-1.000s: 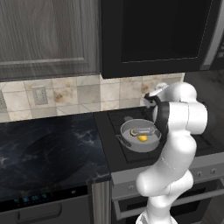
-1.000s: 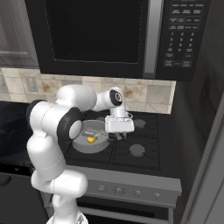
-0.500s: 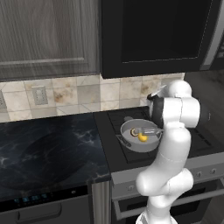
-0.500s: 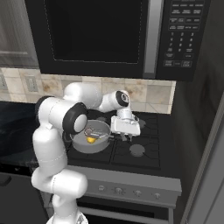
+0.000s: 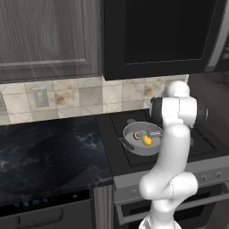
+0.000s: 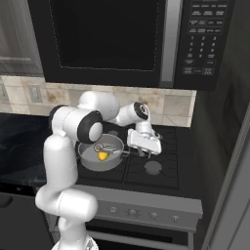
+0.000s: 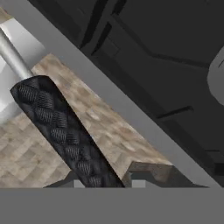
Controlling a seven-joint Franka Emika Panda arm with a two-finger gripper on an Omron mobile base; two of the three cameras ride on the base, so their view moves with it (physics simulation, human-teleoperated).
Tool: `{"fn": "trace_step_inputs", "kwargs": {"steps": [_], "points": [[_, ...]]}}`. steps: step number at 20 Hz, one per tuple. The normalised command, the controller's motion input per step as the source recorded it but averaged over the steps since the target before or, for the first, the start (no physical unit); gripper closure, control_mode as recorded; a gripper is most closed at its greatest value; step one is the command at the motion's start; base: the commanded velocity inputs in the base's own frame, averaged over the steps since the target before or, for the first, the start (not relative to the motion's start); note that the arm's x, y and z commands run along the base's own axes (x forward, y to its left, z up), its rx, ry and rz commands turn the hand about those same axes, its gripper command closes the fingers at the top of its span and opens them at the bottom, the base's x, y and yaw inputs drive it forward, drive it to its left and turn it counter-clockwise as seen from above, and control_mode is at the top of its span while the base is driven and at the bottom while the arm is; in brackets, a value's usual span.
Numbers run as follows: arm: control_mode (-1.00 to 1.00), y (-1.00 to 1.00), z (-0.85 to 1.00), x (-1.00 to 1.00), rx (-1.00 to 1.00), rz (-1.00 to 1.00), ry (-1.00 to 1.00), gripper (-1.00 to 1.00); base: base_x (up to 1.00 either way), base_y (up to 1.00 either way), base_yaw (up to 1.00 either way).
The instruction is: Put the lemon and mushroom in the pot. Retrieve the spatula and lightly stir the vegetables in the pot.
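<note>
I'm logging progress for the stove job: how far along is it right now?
Done: the lemon and the mushroom lie inside the pot on the stove. In hand: the spatula has been fetched; its dark handle runs between the fingertips of the pincer, its head reaching into the pot. Whether the fingertips clamp it is unclear. Left: I can't tell how much stirring remains.

Your arm (image 6: 66, 146) is glossy white in rounded, tubular segments, with dark grey bands capping its joints. Just behind the gripper (image 6: 142, 152) sits a blocky white hand; the finger tips (image 7: 144, 177) are small and dark grey.
</note>
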Motion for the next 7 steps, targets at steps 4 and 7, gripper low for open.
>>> {"fn": "trace_step_inputs", "kwargs": {"steps": [4,7], "points": [[-1.0,0.16,-0.02,0.0,-0.11,-0.04,0.03,1.0,0.0,0.0,0.0],[-1.0,0.25,0.0,0.0,-0.11,-0.07,0.01,1.0,0.0,0.0,0.0]]}}
